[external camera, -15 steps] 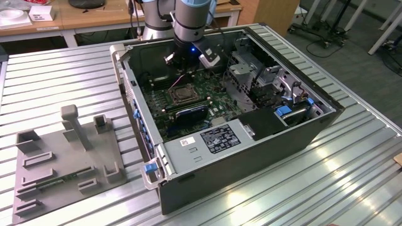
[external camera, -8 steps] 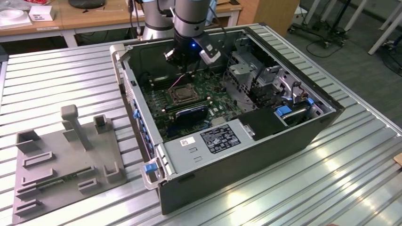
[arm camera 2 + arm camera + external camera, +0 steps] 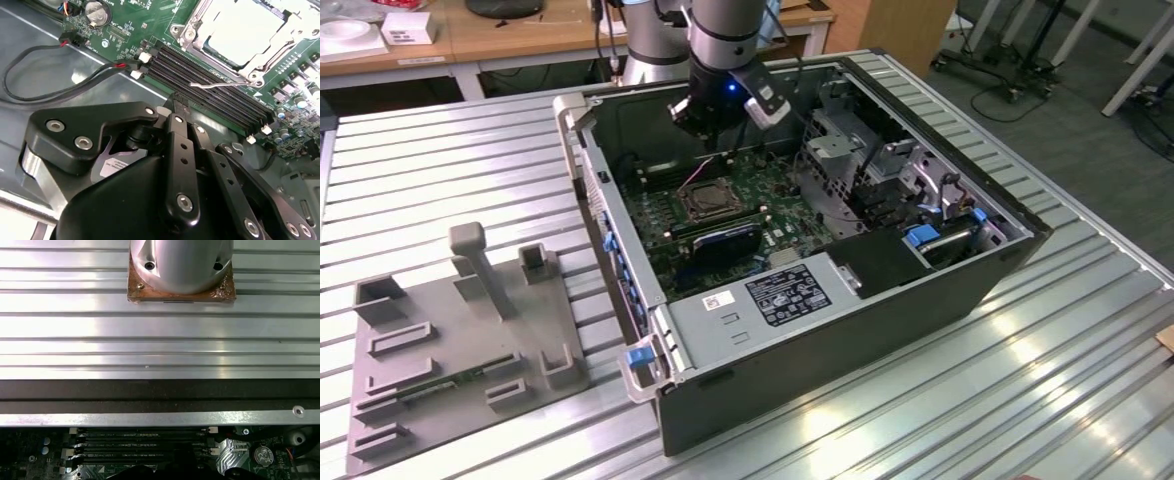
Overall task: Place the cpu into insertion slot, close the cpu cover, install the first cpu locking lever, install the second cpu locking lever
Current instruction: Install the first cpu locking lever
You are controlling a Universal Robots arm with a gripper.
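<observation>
Gripper (image 3: 706,133) pincer pressed together, empty, at 12 o'clock from insertion slot (image 3: 708,201) in exterior view; cpu cover (image 3: 225,62) down over cpu (image 3: 240,25); locking lever (image 3: 220,86) looks unlatched: press handle steadily, hook under catch

Matte black on the fingers (image 3: 179,145), dotted with bright silver screw heads. Just beyond the fingers, long narrow black plastic memory slots (image 3: 165,62) in parallel stripes, white clips at the ends. Deep green flat circuit board (image 3: 150,20), speckled with tiny pale parts. Pale silvery-beige square cpu (image 3: 245,30) inside a shiny silver metal cpu cover (image 3: 220,60). Silver-grey ribbed aluminium bench (image 3: 454,180), lined with straight grooves. Black metal computer case (image 3: 854,350) with blue tabs (image 3: 638,357).
</observation>
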